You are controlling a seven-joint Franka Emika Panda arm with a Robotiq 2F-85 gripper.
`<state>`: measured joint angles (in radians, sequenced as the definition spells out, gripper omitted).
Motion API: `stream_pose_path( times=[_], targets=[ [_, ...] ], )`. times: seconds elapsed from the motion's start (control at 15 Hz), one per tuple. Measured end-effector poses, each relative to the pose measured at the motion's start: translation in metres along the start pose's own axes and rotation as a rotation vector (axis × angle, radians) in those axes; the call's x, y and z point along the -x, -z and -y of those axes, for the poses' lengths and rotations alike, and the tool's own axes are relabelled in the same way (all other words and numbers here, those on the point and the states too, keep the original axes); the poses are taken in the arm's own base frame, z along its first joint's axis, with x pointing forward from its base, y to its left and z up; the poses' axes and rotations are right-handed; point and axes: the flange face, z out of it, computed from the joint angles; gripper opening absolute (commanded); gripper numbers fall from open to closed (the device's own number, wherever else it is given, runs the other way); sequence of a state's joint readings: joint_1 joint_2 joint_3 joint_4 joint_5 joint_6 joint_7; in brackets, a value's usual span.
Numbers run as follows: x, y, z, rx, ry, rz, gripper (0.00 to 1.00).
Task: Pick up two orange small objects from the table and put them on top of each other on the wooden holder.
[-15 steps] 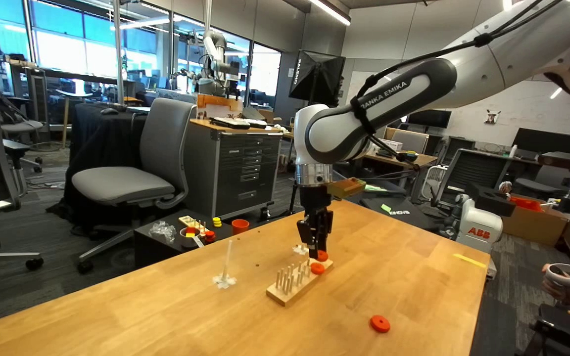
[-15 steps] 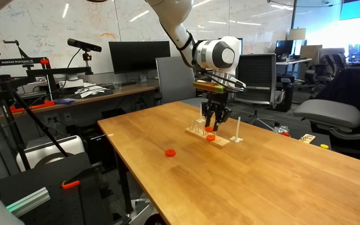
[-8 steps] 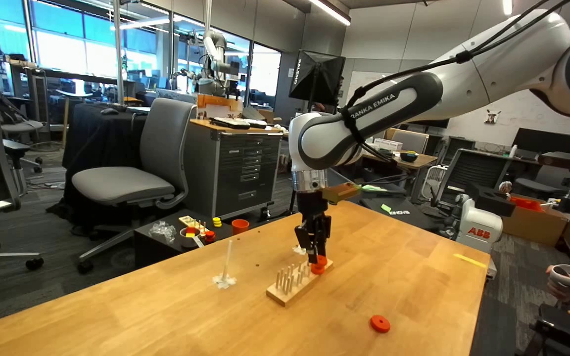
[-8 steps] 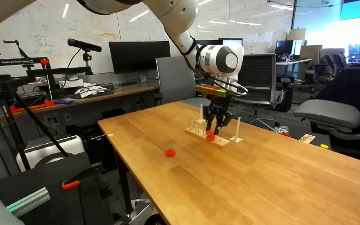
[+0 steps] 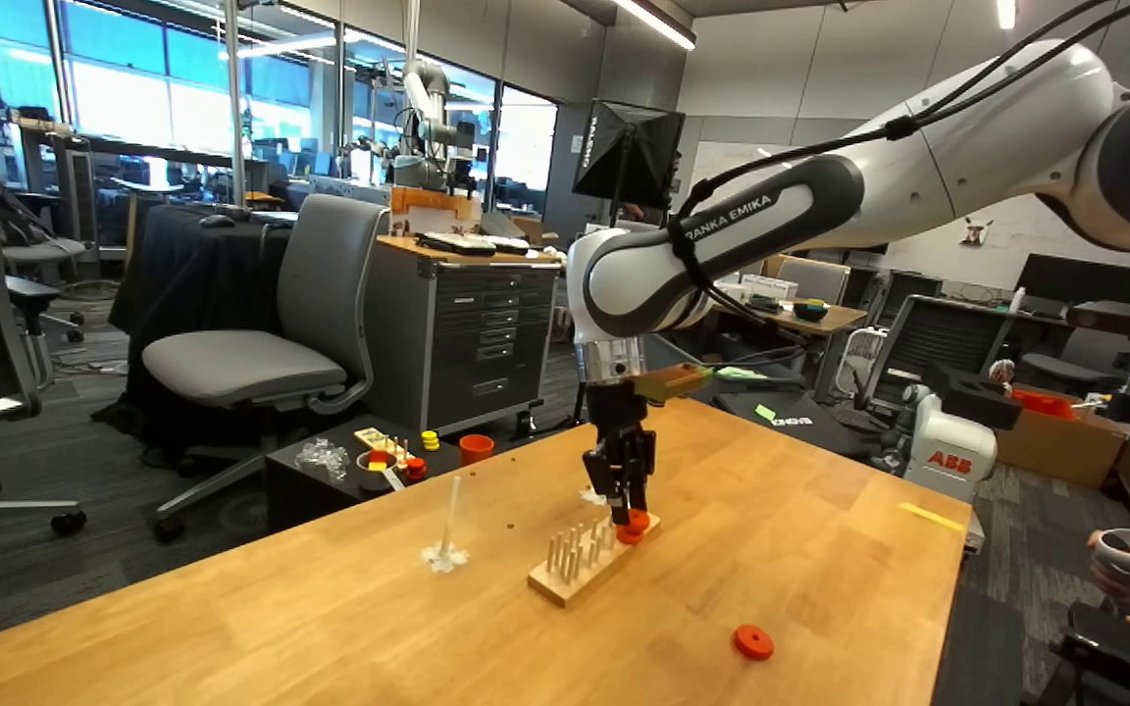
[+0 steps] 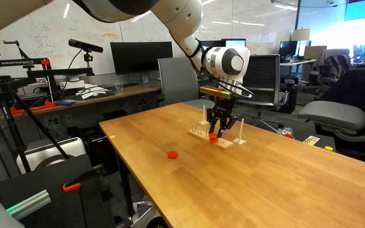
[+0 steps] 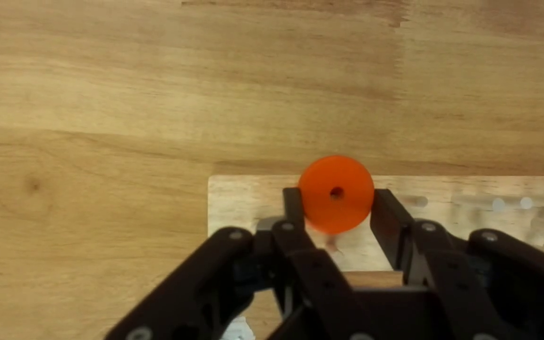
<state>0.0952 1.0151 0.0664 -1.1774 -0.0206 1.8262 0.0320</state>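
My gripper [image 7: 338,194] is shut on an orange small object [image 7: 331,174], a flat disc with a centre hole, gripped at its sides. It hangs over the wooden holder [image 7: 234,200]. In both exterior views a lower orange small object [image 6: 213,141] sits on the holder just beneath the held one [image 6: 213,135]; whether they touch I cannot tell. The held disc hides the lower one from the wrist view. Another orange small object [image 5: 753,642] lies apart on the table [image 5: 379,628]. Thin pegs [image 5: 575,551] stand along the holder's other part.
A slim pale rod [image 5: 449,520] stands upright on a taped base near the holder. Another rod [image 6: 204,113] rises behind the pegs. A low black side table [image 5: 305,490] with cups and small pieces adjoins the table's edge.
In both exterior views the gripper has come down with its disc, from clearly above the lower disc to right over it. Over the last half second it has shifted only slightly.
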Motion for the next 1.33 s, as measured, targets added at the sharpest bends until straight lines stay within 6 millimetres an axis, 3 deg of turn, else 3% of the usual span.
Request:
stream_pose_path(
  times=[1.33],
  targets=[
    [-0.0076, 0.0002, -0.0035, -0.006, -0.007, 0.036, 0.16]
  ],
)
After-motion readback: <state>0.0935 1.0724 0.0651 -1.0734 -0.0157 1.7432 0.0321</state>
